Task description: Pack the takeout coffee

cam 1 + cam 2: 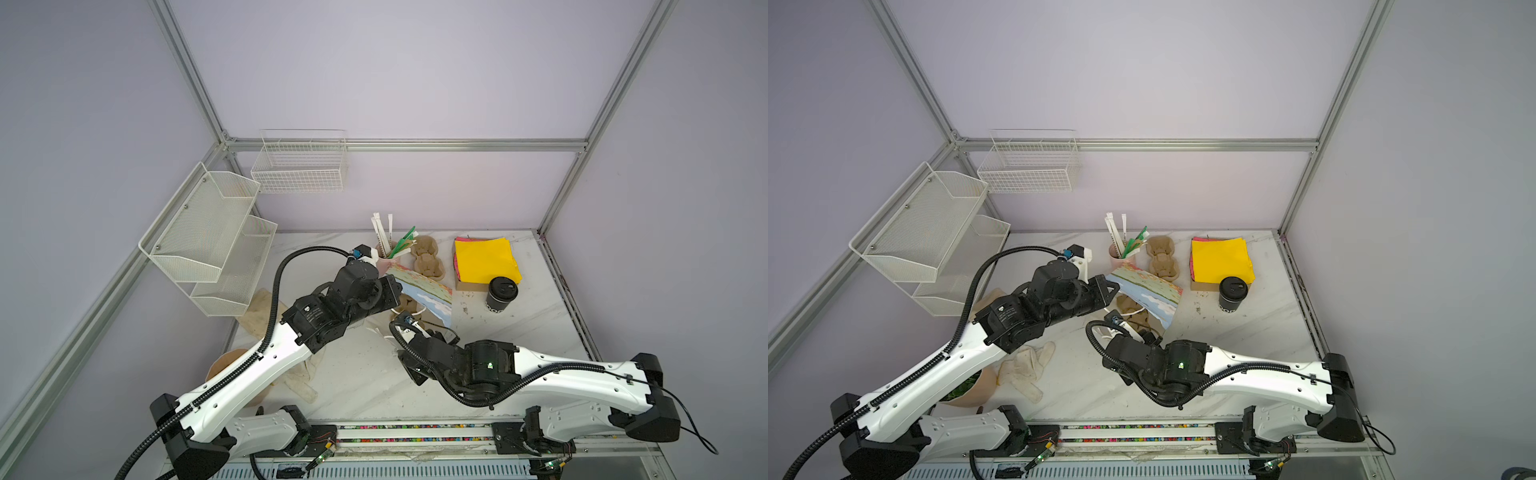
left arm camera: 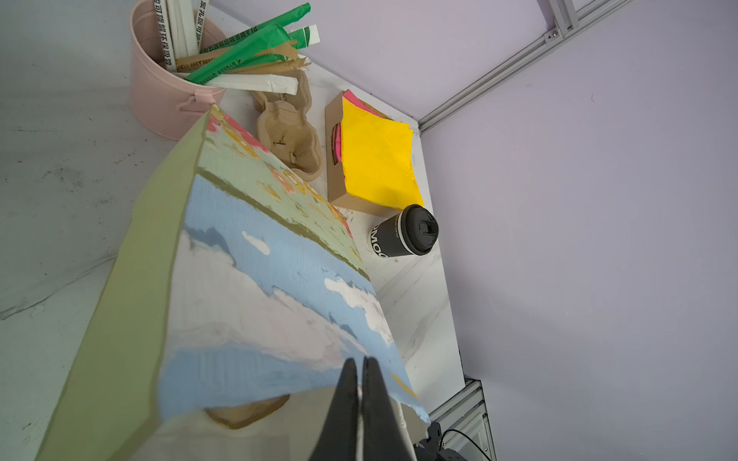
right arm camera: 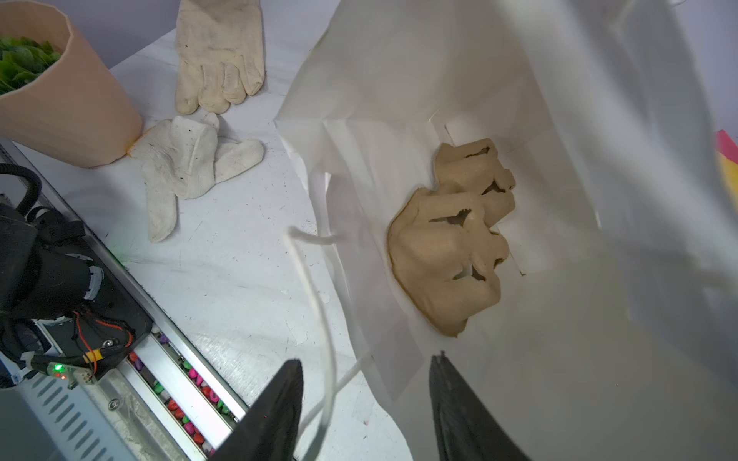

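Our left gripper (image 2: 358, 361) pinches the printed paper bag (image 2: 255, 279); our right gripper (image 3: 367, 358) gapes at its mouth. Inside we see a moulded pulp carrier (image 3: 451, 239). The lidded black takeout coffee (image 1: 502, 295) stands beside the bag, apart.

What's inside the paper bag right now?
Inside the paper bag: one brown pulp cup carrier, no cup in it. The lidded black coffee cup stands outside. Parts of the interior are covered by the bag's upper wall.

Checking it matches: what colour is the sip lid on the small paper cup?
The round plastic sip lid is black, clearest in the left wrist view.
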`<action>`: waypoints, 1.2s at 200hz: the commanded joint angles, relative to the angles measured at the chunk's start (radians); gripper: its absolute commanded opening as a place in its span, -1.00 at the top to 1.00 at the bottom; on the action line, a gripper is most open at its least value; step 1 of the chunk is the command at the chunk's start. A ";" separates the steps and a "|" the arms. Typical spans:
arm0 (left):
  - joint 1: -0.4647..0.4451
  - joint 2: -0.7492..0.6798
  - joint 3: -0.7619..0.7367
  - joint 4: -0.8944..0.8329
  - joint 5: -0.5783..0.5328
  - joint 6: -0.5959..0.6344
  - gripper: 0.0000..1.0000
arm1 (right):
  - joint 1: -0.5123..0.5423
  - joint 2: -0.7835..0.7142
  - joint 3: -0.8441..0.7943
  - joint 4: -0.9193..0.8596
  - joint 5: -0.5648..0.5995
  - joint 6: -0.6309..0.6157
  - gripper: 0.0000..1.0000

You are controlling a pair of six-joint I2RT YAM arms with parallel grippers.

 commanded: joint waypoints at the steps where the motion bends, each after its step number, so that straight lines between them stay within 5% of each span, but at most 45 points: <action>1: 0.008 -0.001 0.011 0.030 0.011 0.035 1.00 | -0.005 -0.075 0.016 -0.011 -0.038 -0.015 -0.11; 42: 0.020 0.004 0.007 0.036 0.008 0.045 1.00 | -0.006 -0.156 0.016 -0.014 -0.135 -0.018 -0.12; 115: 0.026 0.008 -0.004 0.055 0.056 0.083 1.00 | -0.040 -0.166 -0.018 -0.020 -0.099 -0.023 0.03; 156: 0.026 0.004 -0.006 0.056 0.061 0.075 1.00 | -0.053 -0.055 -0.044 -0.001 -0.041 -0.017 0.17; 240: 0.027 0.009 -0.012 0.066 0.107 0.094 1.00 | -0.053 -0.020 -0.102 0.059 0.119 -0.036 0.08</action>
